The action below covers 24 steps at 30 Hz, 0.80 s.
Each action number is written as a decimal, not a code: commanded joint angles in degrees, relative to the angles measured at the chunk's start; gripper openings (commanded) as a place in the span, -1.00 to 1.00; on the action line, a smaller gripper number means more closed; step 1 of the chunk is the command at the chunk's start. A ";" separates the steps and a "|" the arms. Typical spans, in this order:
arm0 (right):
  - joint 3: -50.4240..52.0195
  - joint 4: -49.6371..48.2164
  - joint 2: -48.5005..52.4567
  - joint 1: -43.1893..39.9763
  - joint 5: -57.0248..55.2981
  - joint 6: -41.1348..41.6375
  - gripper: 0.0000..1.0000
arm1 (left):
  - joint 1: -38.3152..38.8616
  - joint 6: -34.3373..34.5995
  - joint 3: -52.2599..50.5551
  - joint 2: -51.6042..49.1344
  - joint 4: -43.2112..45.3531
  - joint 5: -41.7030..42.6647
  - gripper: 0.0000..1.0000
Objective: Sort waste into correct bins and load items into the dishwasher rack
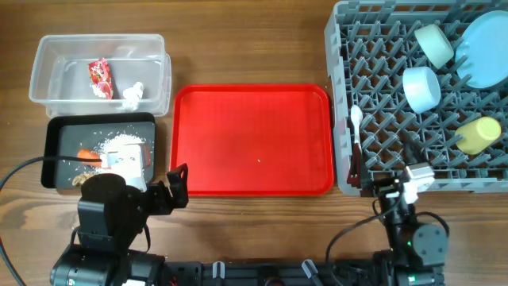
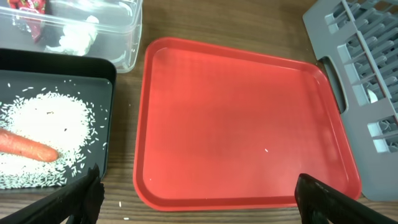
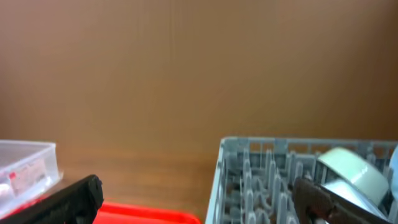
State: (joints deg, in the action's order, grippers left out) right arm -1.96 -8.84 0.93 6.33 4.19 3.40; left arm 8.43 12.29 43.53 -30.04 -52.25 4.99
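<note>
The clear tub (image 1: 48, 48) holds the red-and-white wrapper (image 1: 99, 77) and the white tissue (image 1: 132, 94). The black tray (image 1: 59, 135) holds rice (image 1: 119, 143), the carrot (image 1: 87, 156) and a brown lump (image 1: 79, 180). The grey rack (image 1: 373, 48) holds the blue plate (image 1: 486, 48), mint bowl (image 1: 435, 44), pale blue bowl (image 1: 421, 87), yellow cup (image 1: 479, 133) and white spoon (image 1: 355, 119). My left gripper (image 2: 199, 202) is open and empty over the red tray's near edge. My right gripper (image 3: 199, 205) is open and empty by the rack's near left corner.
The red serving tray (image 1: 254, 143) lies between the bins and the rack with nothing on it but a speck. A few loose rice grains lie on the table by the black tray's near corner. Cables run along the front edge.
</note>
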 commanded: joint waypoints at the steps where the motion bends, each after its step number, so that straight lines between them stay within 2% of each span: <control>1: 1.66 1.66 -0.79 0.00 -1.62 -2.56 1.00 | 0.04 0.13 -0.13 0.26 0.13 -0.55 1.00; 4: 1.66 9.44 -0.79 0.02 -0.31 -4.76 0.99 | 0.04 0.11 -0.13 0.26 0.13 -0.55 1.00; 24: 1.66 8.70 -0.72 0.02 -0.11 -4.72 0.99 | 0.04 0.13 -0.13 0.26 0.13 -0.55 1.00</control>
State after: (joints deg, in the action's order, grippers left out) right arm -0.36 0.03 0.78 6.33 3.81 -0.34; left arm 8.43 12.32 43.53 -30.04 -52.25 4.99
